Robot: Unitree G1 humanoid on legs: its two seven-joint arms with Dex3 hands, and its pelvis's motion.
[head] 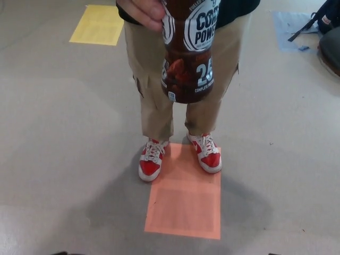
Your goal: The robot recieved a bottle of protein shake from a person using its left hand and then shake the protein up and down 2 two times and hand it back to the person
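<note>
Bottle (187, 50) of chocolate protein shake hangs upright at the top centre of the head view, its cap cut off by the upper edge. Label is dark brown with white lettering and a large white number near the base. A person's hand (142, 11) grips the bottle high on its left side, fingers wrapped round the upper label; the bottle is held in the air, clear of the floor (58, 159) and in front of the person's legs.

Person stands facing the camera in tan trousers (151, 79) and red-and-white shoes (150, 159), toes resting on the far edge of an orange floor marker (184, 199). A yellow floor marker (97, 24) lies near the top left corner of the floor. A blue marker (291, 29) lies near the top right, with a dark bag (328, 18) and strap beside it at the right edge.

Neither robot hand appears in the picture, so the state of each hand's fingers cannot be told
</note>
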